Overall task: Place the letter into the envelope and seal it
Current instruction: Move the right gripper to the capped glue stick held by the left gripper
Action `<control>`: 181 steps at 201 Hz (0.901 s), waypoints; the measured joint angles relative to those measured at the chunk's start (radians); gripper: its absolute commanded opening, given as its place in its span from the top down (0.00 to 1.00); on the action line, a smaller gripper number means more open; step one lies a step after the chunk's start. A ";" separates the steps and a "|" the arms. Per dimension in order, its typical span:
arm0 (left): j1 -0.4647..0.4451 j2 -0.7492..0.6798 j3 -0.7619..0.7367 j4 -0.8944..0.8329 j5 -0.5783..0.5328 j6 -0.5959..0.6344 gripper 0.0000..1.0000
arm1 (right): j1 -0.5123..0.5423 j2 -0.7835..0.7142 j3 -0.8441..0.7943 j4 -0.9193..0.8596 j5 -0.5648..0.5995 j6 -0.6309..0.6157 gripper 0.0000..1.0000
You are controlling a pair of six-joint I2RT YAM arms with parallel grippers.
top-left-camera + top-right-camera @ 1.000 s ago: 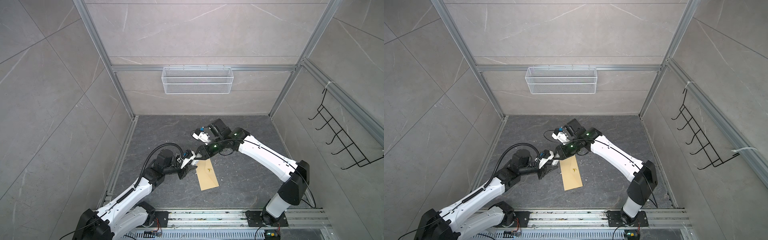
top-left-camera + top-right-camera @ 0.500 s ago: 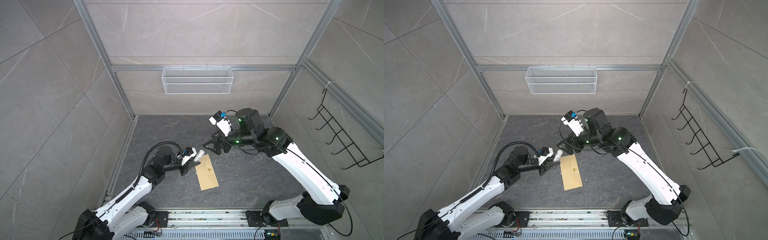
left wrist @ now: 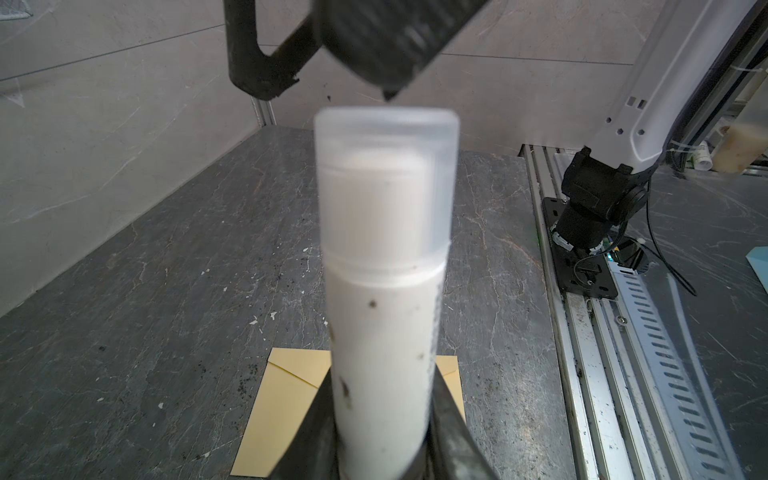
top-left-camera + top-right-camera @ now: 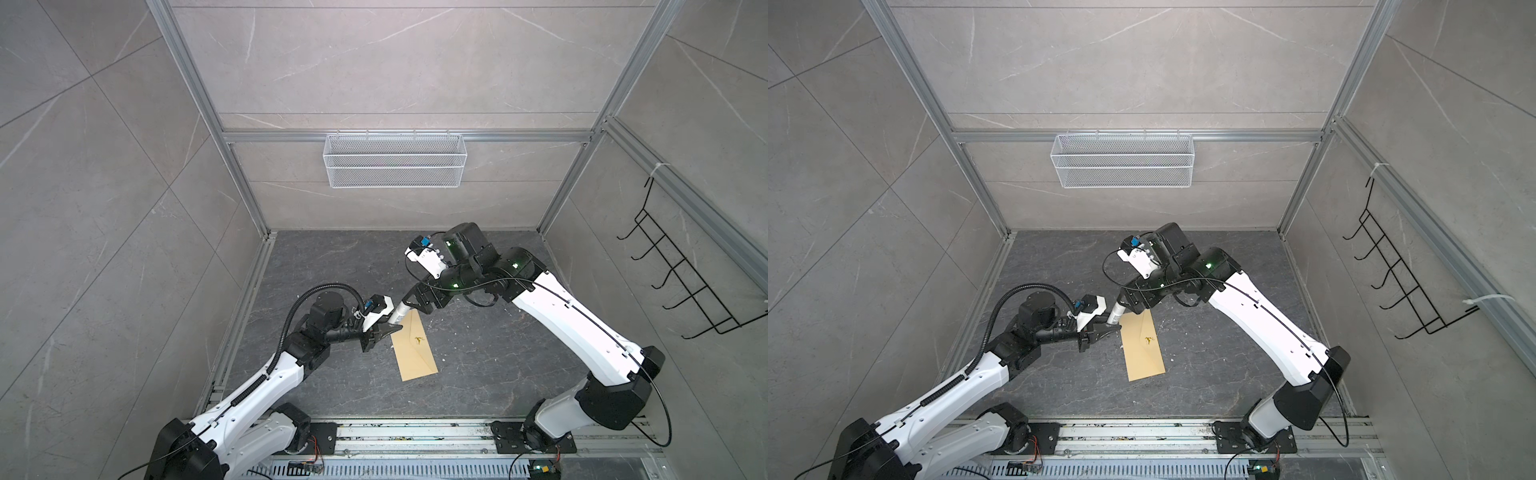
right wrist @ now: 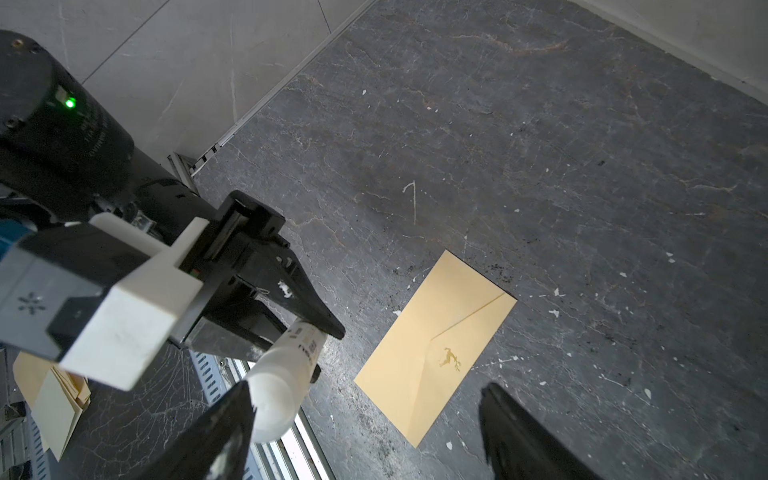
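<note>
- Dark grey stone-look floor [image 4: 490, 374], matt, white-veined and flecked with pale crumbs, fills a cell of pale grey marbled wall panels framed in ribbed aluminium profiles.
- Nearest the camera, a slotted aluminium rail [image 4: 415, 432] carries the black bases of two glossy white-shelled arms.
- Left gripper [image 4: 388, 332], with tapered black fingers, is clamped around the lower body of a white cylindrical plastic glue stick [image 3: 382, 291]. The tube is smooth and speckled with dark smudges. In both top views it is carried tilted in the air over the envelope's far end.
- Its translucent, round-shouldered cap [image 3: 384, 174] is on, and the white core shows through it.
- Long, narrow tan paper envelope [image 4: 415, 353] lies flat on the floor between the two arms, smooth and crisp-edged. Its pointed triangular flap is folded down, with a small gold stag emblem [image 5: 451, 358] at the tip. Its contents are hidden.
- Right gripper [image 5: 369, 390] hangs above the envelope's far end, and its two black wedge-shaped fingers are spread wide and grip nothing. The glue stick's cap end sits just beside one finger; whether they touch cannot be told.
- Black bent-wire hook rack [image 4: 715, 330] hangs on the right wall.
- Farthest back, a long white wire-mesh basket [image 4: 395, 166] hangs from the back wall's aluminium crossbar.
</note>
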 measured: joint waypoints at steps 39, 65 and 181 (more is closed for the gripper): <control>0.000 0.001 -0.002 -0.016 -0.002 0.000 1.00 | -0.001 0.008 -0.011 -0.004 -0.003 -0.010 0.19; 0.000 0.001 -0.011 -0.026 -0.007 -0.001 1.00 | -0.004 0.026 -0.015 -0.004 -0.023 -0.013 0.22; 0.000 0.001 -0.032 -0.043 -0.029 -0.015 1.00 | -0.008 0.018 -0.060 0.037 -0.029 0.007 0.22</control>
